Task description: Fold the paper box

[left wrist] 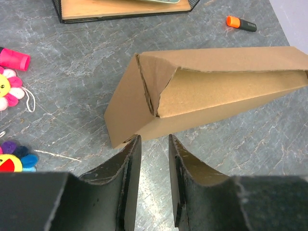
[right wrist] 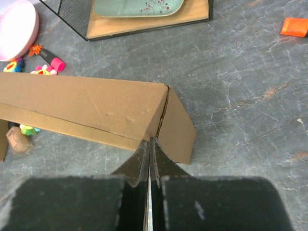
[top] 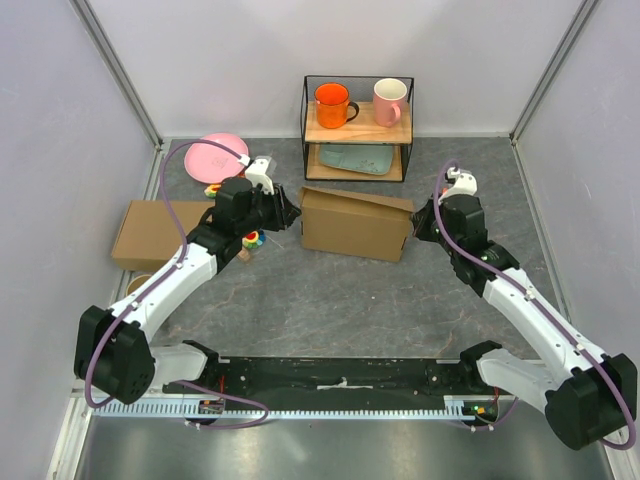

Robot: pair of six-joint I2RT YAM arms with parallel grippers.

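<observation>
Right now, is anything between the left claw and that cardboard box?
Nothing visible. The left gripper sits open right at the left end of the paper box; the toys lie off to one side.

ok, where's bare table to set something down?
Bare: the table in front of the paper box, down to the near edge. Crowded: left rear, around the pink plate, toys and second cardboard box.

My left wrist view cuts the paper box off at its right end. My right wrist view clips a pink plate top left and an orange thing, too cropped for me to name.
</observation>
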